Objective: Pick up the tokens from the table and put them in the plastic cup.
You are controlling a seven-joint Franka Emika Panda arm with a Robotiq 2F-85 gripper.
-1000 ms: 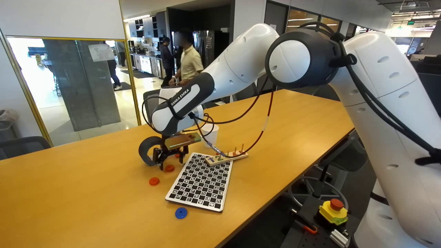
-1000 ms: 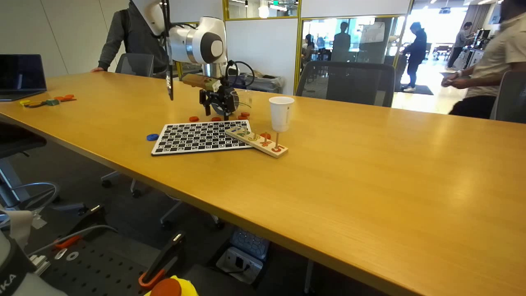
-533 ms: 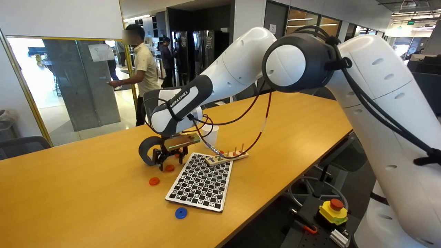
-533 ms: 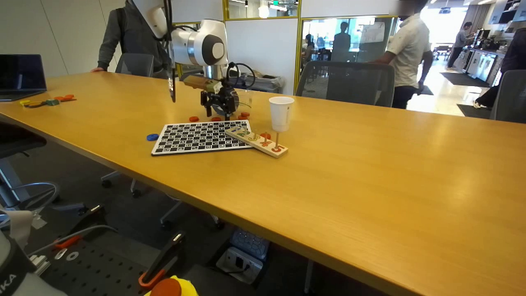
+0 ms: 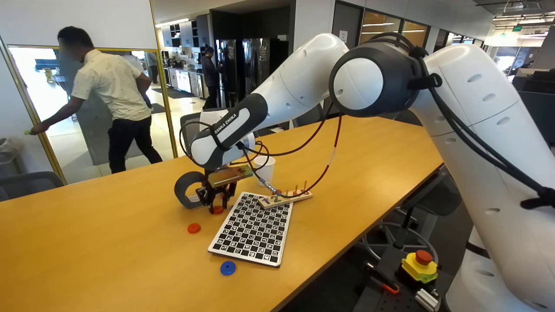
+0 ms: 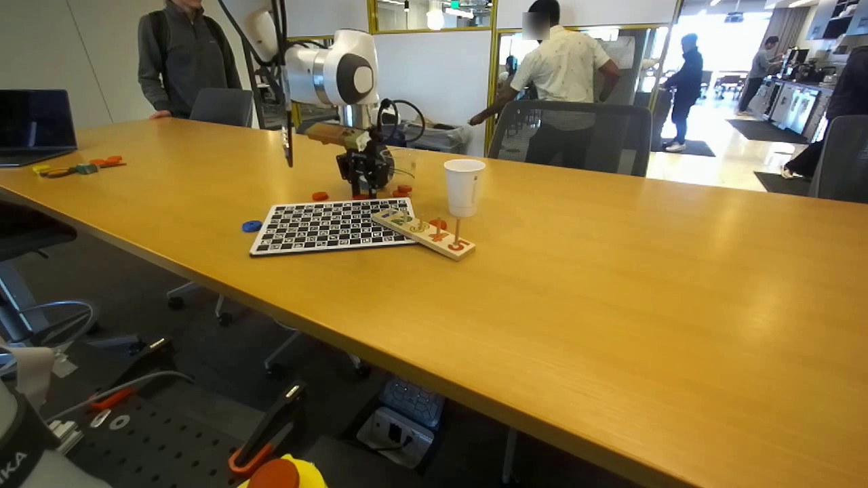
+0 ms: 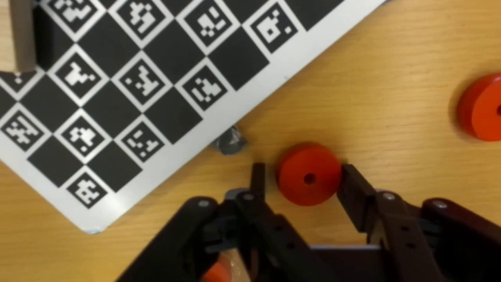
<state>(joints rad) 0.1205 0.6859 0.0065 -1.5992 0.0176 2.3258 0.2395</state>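
Red token between 2 fingers

The gripper is down low at the table. Its fingers are spread, with the token in the middle. In the wrist view, the finger on the right side touches the token. On the left side a small gap shows between the finger and the token. The token lies flat and has a little hole in it.

A 2nd red token lies near it on the wood. In an exterior view, a blue token is just beside the board, which is flat and has black and white squares. A 3rd red token is just beside the peg block, on the side by the cup. The block has 1 end up on the board. More red tokens sit bunched up past the board, too close to count well.

The cup is white and stands upright on the table, apart from the gripper. I can't see down into it.

The black tape stands on its edge behind the gripper. I can't tell if they touch. A small gray lump is at the board's edge.

A man in a pale shirt is behind the table, 1 arm held out. A person in gray has a hand on the table.
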